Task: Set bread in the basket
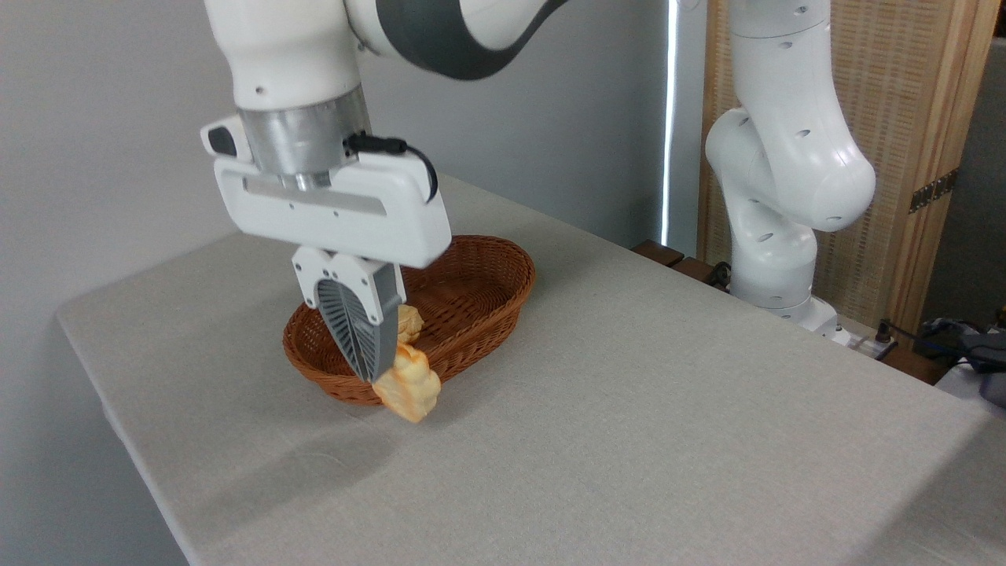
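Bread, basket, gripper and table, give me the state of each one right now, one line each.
bread: held between the fingers, lifted clear of the table, hanging tilted.
basket: upright on the table, another piece of bread visible inside.
gripper: shut on the bread, over the basket's near rim.
table: cloth-covered, carries the basket.

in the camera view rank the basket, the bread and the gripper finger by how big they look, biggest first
1. basket
2. and 3. the ribbed grey finger and the bread look close in size; the finger hides part of the bread, so no firm order.
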Tool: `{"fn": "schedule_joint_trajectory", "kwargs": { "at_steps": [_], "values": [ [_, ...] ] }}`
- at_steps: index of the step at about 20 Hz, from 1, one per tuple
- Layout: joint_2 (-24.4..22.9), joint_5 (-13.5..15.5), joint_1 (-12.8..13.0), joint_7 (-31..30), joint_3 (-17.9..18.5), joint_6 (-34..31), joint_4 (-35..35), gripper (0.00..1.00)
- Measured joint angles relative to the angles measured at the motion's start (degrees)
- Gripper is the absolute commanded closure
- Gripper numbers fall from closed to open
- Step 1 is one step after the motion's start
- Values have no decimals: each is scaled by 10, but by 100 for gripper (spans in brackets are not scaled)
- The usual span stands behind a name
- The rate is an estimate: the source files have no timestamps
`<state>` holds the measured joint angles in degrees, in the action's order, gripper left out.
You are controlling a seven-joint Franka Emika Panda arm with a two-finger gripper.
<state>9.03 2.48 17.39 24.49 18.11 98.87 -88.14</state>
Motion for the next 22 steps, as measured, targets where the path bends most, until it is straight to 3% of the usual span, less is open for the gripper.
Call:
{"fn": "schedule_joint_trajectory", "kwargs": {
  "at_steps": [7, 10, 11, 12, 13, 17, 22],
  "values": [
    [-39, 45, 6, 0, -10, -46, 42, 100],
    [-47, 52, 11, 0, -48, -55, 42, 100],
    [-46, 53, 12, -1, -63, -55, 42, 62],
    [-45, 53, 13, -3, -79, -55, 42, 7],
    [-45, 53, 14, -4, -92, -55, 41, 0],
    [-40, 42, 16, -8, -134, -56, 33, 0],
    [-32, 39, 15, -8, -138, -56, 28, 0]
  ]
}}
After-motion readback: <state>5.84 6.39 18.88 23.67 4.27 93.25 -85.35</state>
